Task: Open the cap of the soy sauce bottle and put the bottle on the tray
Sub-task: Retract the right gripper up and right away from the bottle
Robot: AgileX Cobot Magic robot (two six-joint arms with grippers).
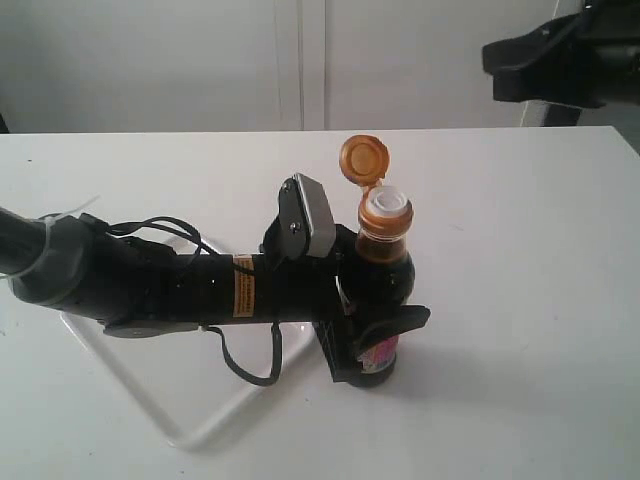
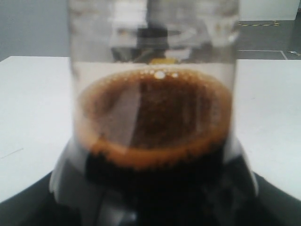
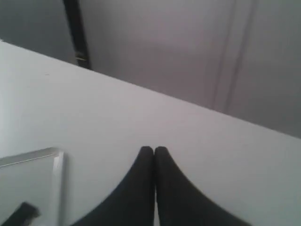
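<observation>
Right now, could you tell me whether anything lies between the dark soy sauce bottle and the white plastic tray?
Nothing visible does: the soy sauce bottle, held by the left gripper, stands just right of the tray, with bare table between.

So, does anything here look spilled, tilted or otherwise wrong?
Nothing stands out. The soy sauce bottle stands upright on the table, held by the left tool, with its cap flipped open. No liquid is seen on the table. The tray lies flat beside it.
</observation>
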